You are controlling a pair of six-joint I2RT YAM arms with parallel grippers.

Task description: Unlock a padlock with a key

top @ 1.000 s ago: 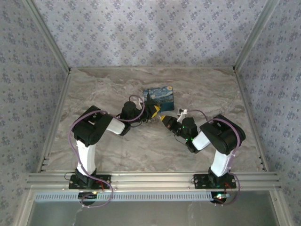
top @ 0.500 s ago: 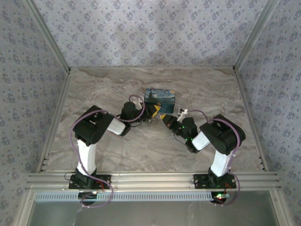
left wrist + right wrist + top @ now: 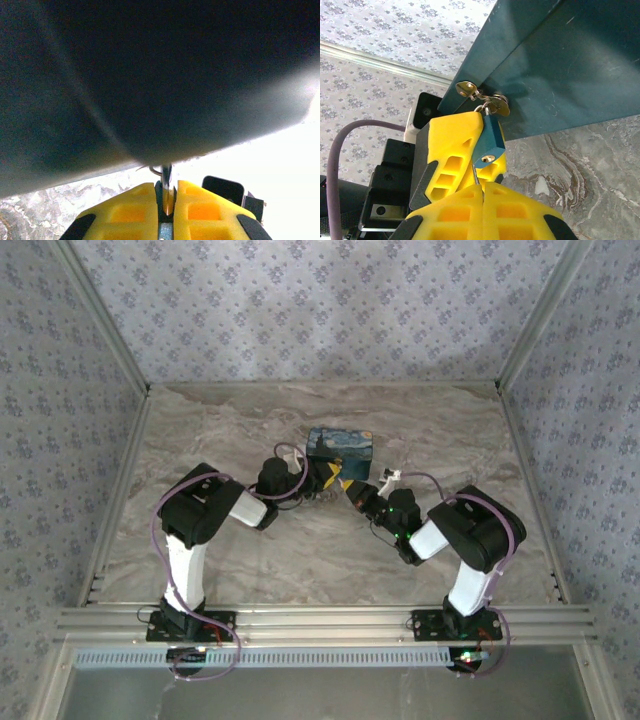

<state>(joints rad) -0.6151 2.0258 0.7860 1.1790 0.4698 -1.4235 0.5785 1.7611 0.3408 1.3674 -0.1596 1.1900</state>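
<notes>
**Both pincers meet at the tin's lock**

In the overhead view, the left arm [image 3: 200, 515] rises from its base at the lower left, folds at the elbow and reaches right, low over the bench [image 3: 300, 560]. The right arm [image 3: 475, 530] mirrors it from the lower right, reaching left. Their yellow tips meet just below the tin [image 3: 340, 445] near the frame's centre.

In the right wrist view, the padlock [image 3: 487, 137] hangs mid-frame from a brass hasp [image 3: 482, 97] on the tin's dark side. Its brass keyhole end faces the camera. The left pincer [image 3: 167, 186] is clamped on the padlock, with yellow finger showing on either side of the blue body. The right pincer [image 3: 482, 189] is pressed together on the key [image 3: 476, 175], a thin metal sliver running from its tips up to the padlock's lower end. I cannot tell whether it sits in the keyhole.

Compared with a second ago, the tin's outline overhead is flatter and sits slightly further right. The right pincer has edged a little up and left. Both arms otherwise keep the same pose.
</notes>
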